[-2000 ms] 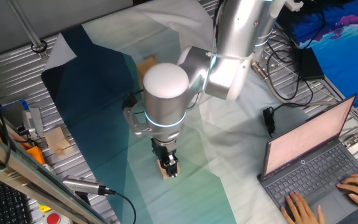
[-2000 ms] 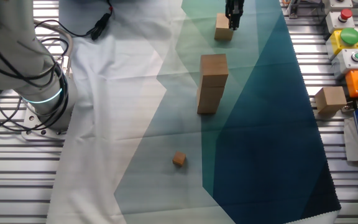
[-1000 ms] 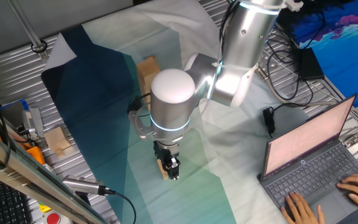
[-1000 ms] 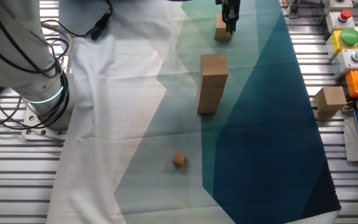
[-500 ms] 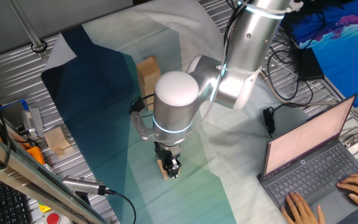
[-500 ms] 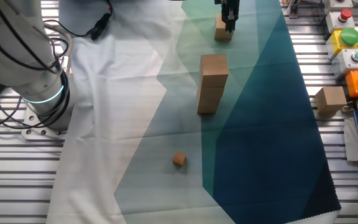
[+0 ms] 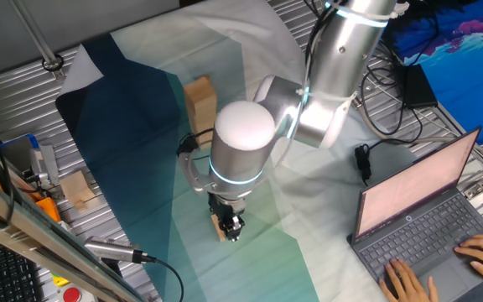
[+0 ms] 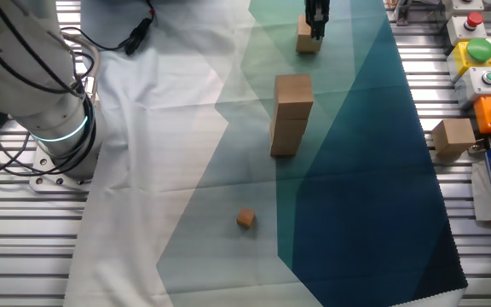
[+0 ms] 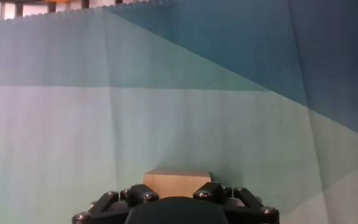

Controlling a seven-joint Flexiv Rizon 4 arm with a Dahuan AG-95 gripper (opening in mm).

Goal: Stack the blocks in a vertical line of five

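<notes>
Where metal slats [image 8: 24,230] end, teal cloth [image 8: 356,188] begins.

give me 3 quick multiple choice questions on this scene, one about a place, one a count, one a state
1. The gripper is:
A. over the tiny cube
B. at a lone block on the cloth
C. off to the side, over the metal slats

2. The stack holds how many blocks?
A. two
B. four
C. five

3. The laptop is:
A. shut
B. upside down
C. open, with hands on its keys

Answers:
1. B: both fixed views show the fingers down at a single block, apart from the stack.
2. A: one block sits on another, upright.
3. C: the screen is raised and lit, with hands on the keyboard.
</notes>
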